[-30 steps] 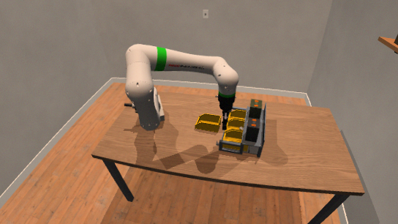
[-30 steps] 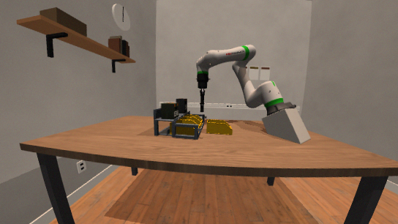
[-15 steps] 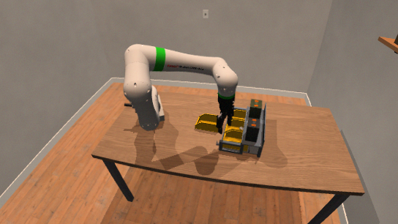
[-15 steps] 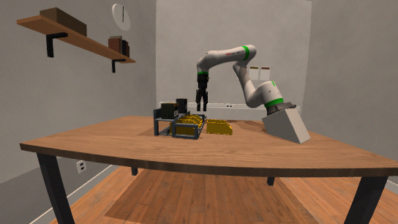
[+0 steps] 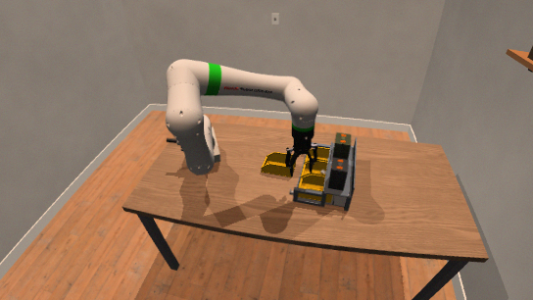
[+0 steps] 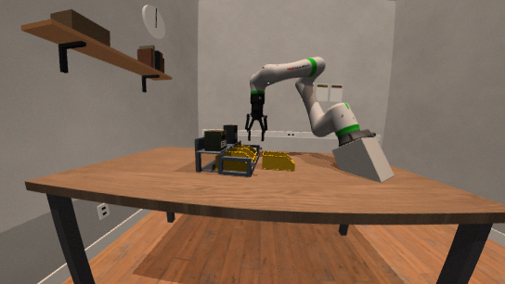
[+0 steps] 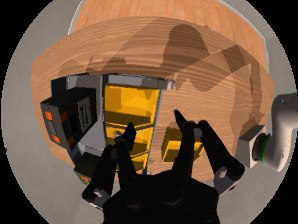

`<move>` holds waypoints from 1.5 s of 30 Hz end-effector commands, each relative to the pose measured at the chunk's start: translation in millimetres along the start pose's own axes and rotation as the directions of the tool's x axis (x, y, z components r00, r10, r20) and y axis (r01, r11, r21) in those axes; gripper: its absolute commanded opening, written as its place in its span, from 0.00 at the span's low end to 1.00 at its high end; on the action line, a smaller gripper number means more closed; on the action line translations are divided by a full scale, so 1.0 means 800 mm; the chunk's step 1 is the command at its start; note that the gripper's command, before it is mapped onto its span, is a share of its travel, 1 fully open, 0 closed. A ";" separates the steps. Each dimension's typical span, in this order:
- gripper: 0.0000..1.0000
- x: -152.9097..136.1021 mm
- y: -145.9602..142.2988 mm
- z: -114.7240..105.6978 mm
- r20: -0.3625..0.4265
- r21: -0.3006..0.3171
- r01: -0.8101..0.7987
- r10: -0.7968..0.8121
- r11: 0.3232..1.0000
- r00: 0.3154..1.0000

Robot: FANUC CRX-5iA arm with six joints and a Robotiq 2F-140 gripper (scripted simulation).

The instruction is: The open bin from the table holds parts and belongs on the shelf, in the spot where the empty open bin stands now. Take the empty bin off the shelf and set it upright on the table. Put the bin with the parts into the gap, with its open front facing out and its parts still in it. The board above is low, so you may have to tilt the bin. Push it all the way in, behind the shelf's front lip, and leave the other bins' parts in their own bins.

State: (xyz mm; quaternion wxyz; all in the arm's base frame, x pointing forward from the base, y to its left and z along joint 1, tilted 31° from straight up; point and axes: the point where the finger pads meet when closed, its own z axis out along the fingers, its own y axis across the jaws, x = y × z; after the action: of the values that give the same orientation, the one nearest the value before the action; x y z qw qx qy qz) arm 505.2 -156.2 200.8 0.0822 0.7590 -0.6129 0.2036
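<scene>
My gripper (image 5: 299, 164) (image 6: 256, 135) (image 7: 154, 122) is open and holds nothing. It hangs a little above the front of the low grey shelf (image 5: 349, 181) (image 6: 200, 158) on the table. Yellow open bins (image 5: 313, 183) (image 6: 239, 157) stand side by side in the shelf, and one of them (image 7: 131, 104) lies right below my fingers in the wrist view. Another yellow bin (image 5: 275, 164) (image 6: 278, 161) (image 7: 176, 147) stands on the table just in front of the shelf, beside my gripper. I cannot tell which bins hold parts.
Two dark boxes with orange marks (image 5: 341, 140) (image 5: 338, 176) (image 6: 214, 139) (image 7: 65, 113) stand on the shelf's upper board. The robot's base (image 5: 198, 152) (image 6: 363, 160) stands on the wooden table (image 5: 407, 211) (image 6: 139, 178). A wall shelf (image 6: 93, 44) hangs far off.
</scene>
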 end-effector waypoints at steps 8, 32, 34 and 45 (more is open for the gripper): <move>0.62 0.000 0.000 -0.001 -0.112 0.006 -0.430 0.428 0.903 0.897; 0.62 0.002 0.000 0.015 -0.112 0.006 -0.430 0.428 0.903 0.897; 0.62 0.002 0.000 0.019 -0.112 0.006 -0.430 0.428 0.903 0.897; 0.62 0.005 0.002 0.047 -0.112 0.006 -0.430 0.428 0.903 0.897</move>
State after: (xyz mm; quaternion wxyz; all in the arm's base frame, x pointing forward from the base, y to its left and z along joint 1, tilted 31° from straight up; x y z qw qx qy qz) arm 510.7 -171.6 172.0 0.0770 0.5919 -0.7617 0.2519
